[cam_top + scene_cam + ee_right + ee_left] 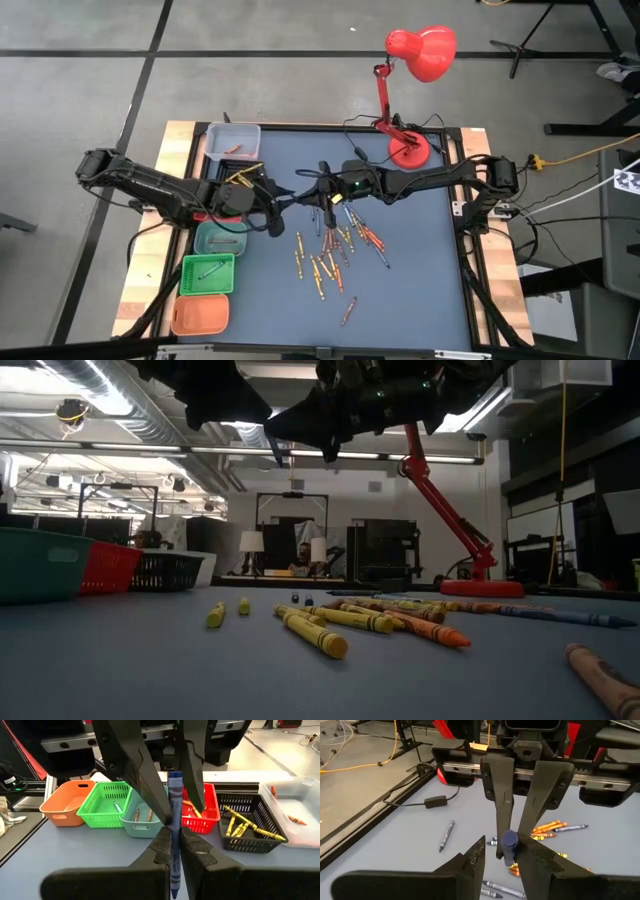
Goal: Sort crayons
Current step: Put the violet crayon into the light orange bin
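Above the blue-grey table (420, 290), the two arms meet nose to nose over the scattered crayons (335, 255), mid-handover of a single blue crayon (174, 845). The bins stand in a row along the table's left edge: a clear tray (292, 815), a black basket (250, 820) with yellow crayons, a red basket (202, 812), a teal bin (137, 817), a green basket (105, 802) and an orange bin (67, 805).

The right gripper (172, 837) is clamped narrow on the blue crayon, gripping it near mid-length, the stick standing upright between the pads with its tip pointing down. The left gripper (507, 857) faces it head-on, its fingers spread to either side of the same crayon; whether its pads press the stick cannot be told. The crayon's long axis runs crosswise to both pairs of fingers, and its upper length rises between the left arm's fingers (130, 765).

The left arm is the nearer to the bins, so the pass sends the crayon that way; no bin seen here holds blue ones yet.
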You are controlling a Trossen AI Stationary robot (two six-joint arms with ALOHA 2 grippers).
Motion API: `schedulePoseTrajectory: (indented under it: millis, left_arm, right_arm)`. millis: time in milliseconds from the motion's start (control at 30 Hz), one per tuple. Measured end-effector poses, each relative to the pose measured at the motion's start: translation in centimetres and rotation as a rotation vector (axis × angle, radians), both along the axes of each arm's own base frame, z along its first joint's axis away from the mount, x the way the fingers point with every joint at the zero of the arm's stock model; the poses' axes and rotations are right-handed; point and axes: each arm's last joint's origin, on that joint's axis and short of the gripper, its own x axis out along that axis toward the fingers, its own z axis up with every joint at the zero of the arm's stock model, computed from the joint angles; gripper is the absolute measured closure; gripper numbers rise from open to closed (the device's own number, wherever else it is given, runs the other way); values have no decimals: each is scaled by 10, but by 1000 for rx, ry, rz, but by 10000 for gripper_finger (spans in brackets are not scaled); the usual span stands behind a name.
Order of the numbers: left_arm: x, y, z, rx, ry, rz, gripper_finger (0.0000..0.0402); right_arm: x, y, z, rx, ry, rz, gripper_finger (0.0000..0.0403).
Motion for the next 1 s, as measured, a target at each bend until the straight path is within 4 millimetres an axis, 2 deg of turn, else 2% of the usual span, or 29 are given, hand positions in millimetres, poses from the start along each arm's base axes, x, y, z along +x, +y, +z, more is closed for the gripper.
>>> schedulePoseTrajectory:
  millis: [167,433,667,833,1000]
  left_arm:
    - [0,0,0,6,3,-3,322]
    - [1,0,-1,6,7,-3,392]
    - [4,-1,-5,11,25,0,387]
    - [5,-1,-8,10,43,-9,386]
    - [5,-3,-10,-21,64,-80,386]
  right_arm:
    - [0,0,0,0,3,0,384]
    - [0,0,-1,-2,9,0,384]
    - [-1,0,-3,0,24,0,379]
    - [-2,-1,-6,4,69,-9,324]
    - [-6,0,-18,12,198,-11,267]
